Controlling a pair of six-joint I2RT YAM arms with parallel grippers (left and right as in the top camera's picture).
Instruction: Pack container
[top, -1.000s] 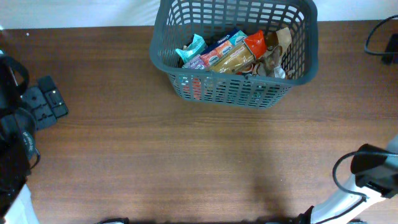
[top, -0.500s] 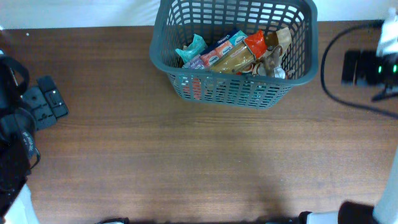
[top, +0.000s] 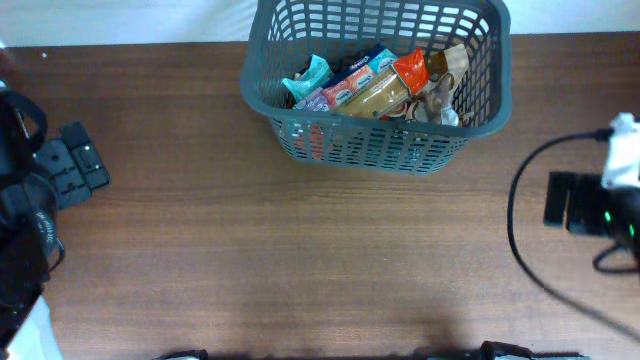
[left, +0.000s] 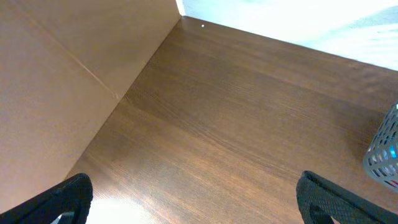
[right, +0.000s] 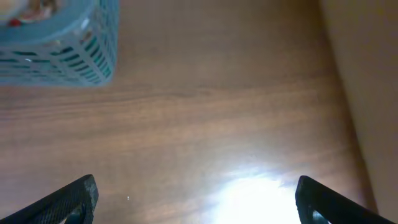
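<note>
The container (top: 370, 145), a dark grey lattice basket, stands at the far middle of the wooden table. It holds several packets, among them a teal one (top: 310, 75), a tan one (top: 380, 95) and an orange-red one (top: 410, 68). My left gripper (top: 72, 165) rests at the table's left edge, open and empty (left: 199, 202); a corner of the basket (left: 384, 152) shows at the right of its wrist view. My right gripper (top: 558, 200) is at the right edge, open and empty (right: 199, 199), with the basket corner (right: 62, 43) at the upper left of its wrist view.
A black cable (top: 520, 240) loops from the right arm over the table's right side. A tan board (left: 62, 93) borders the table on the left, and another shows on the right in the right wrist view (right: 367, 74). White cloth (top: 120, 20) lies behind the table.
The right gripper swung from the far right corner down to the middle of the right edge. The left arm and the basket have not moved.
</note>
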